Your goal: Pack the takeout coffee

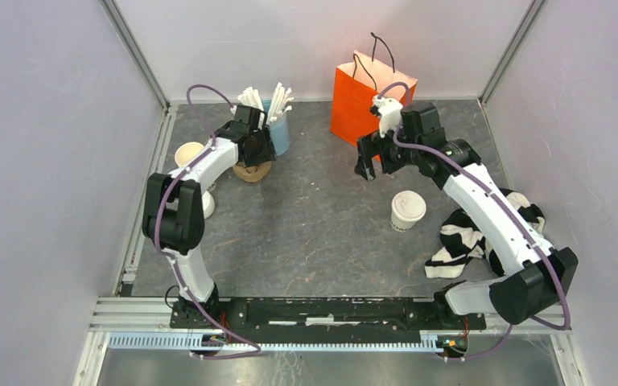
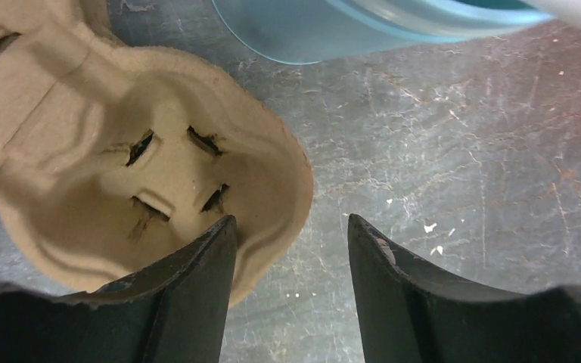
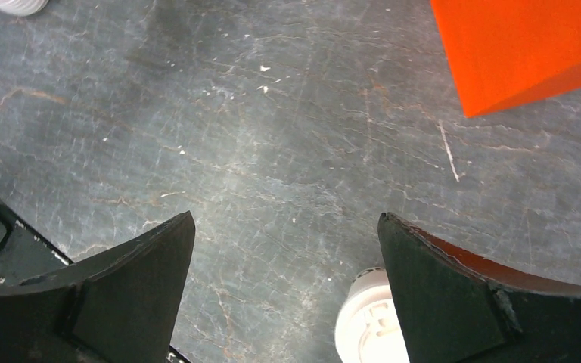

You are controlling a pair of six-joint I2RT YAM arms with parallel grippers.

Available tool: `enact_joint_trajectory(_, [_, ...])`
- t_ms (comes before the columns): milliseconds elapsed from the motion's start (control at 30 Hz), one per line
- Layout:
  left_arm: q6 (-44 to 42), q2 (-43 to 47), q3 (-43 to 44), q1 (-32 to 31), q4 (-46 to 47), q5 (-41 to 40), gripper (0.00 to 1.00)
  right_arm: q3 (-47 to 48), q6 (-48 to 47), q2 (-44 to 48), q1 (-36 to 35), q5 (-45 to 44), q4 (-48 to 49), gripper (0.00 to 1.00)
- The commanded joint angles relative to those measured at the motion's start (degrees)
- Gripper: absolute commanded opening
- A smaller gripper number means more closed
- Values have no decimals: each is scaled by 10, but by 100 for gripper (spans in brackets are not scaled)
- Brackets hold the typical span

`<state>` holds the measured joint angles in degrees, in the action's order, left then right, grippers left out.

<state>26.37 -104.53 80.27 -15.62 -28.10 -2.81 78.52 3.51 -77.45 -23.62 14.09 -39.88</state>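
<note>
From above, the takeout coffee (image 1: 408, 211) stands upright on the grey worktop (image 1: 322, 241), in front of the orange paper bag (image 1: 368, 100) and well apart from it. There is small dark print on its side, too small to read. The bag shows no writing. The right gripper (image 1: 376, 166) hangs just in front of the bag, between it and the coffee. Far to the bag's left, the left gripper (image 1: 253, 154) is over a brown pulp cup carrier (image 1: 253, 171), beside a blue cup (image 1: 280, 133) of white sticks. A black-and-white striped cloth (image 1: 460, 241) lies right of the coffee. In the left wrist view the fingers are apart, not clamped. One finger (image 2: 197, 295) overlaps the carrier's rim and the other is clear of it over bare worktop. In the right wrist view the fingers stand wide apart and hold nothing. The coffee's white lid (image 3: 367, 327) shows at the bottom edge, and the bag's corner is at upper right.
</note>
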Motion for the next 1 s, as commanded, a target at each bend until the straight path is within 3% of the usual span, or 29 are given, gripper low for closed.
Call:
enact_joint_trajectory(0, [26,-16,0,1,59,-1,61,10,-31,3,-30,-24,19,98])
enact_joint_trajectory(500, [21,-45,18,9,59,3,45,0,-44,10,-51,-45,19,98])
enact_joint_trajectory(633, [19,-40,18,9,58,-1,35,1,-43,7,-54,-43,20,98])
enact_joint_trajectory(967, [8,-15,11,9,50,-2,34,-1,-42,6,-59,-38,22,98])
